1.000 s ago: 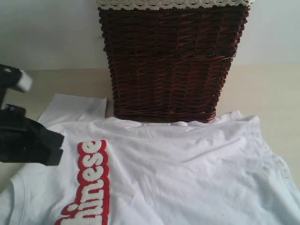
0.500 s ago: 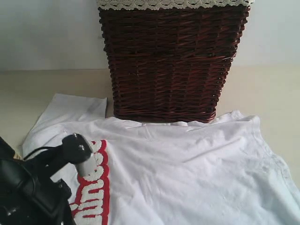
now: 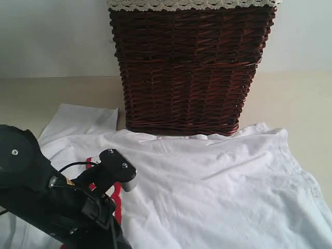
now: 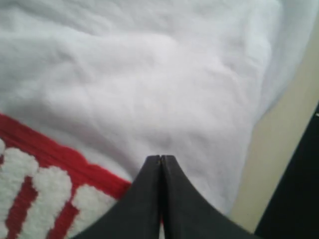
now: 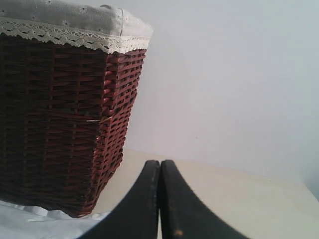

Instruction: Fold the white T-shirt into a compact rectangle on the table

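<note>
In the exterior view the white T-shirt (image 3: 218,187) lies spread across the near part of the table (image 3: 295,104), its side edge just in front of a dark brown wicker basket (image 3: 189,67) with a lace-trimmed liner (image 3: 192,4) at its rim. One sleeve lies flat to the left of the basket. The black left arm (image 3: 57,202) hangs over the shirt's left side and hides most of the red lettering (image 3: 118,193). In the left wrist view the left gripper (image 4: 160,158) has its jaws pressed together over plain white cloth, right beside the red-outlined letters; whether the tips touch the shirt cannot be told. A strip of table shows past the shirt's edge. In the right wrist view the right gripper (image 5: 159,162) is likewise closed and holds nothing, up off the table and pointing past the basket's corner, with a bit of the shirt at the basket's foot.
</note>
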You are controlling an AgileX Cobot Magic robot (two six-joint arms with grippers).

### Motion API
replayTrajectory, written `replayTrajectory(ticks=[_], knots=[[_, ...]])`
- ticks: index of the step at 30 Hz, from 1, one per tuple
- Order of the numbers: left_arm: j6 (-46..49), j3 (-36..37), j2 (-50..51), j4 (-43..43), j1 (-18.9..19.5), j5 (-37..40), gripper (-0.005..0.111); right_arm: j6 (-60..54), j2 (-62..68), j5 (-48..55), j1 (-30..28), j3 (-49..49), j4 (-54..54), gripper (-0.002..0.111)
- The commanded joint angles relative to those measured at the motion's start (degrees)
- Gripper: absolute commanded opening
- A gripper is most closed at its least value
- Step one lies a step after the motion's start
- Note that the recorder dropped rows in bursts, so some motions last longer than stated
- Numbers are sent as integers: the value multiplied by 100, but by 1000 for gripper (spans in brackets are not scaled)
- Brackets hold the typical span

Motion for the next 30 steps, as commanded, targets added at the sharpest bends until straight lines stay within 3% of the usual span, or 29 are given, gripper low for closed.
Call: replayTrajectory(ticks=[1, 10, 17, 23, 28, 30], knots=[[55, 10, 40, -217, -45, -594, 0, -17, -32, -15, -28, 10, -25, 0], [55, 0, 665, -263, -31, -1824, 0, -17, -32, -15, -28, 10, -25, 0], [55, -517, 1317, -467, -31, -1981, 0, -17, -32, -15, -28, 10, -25, 0], [55, -726, 1218, -516, -31, -2172, 0, -17, -32, -15, -28, 10, -25, 0], [184, -779, 741, -502, -31, -2951, 0, -17, -32, -15, -28, 10, -25, 0], [171, -884, 600, -609, -31, -3633, 0, -17, -32, -15, -28, 10, -25, 0]])
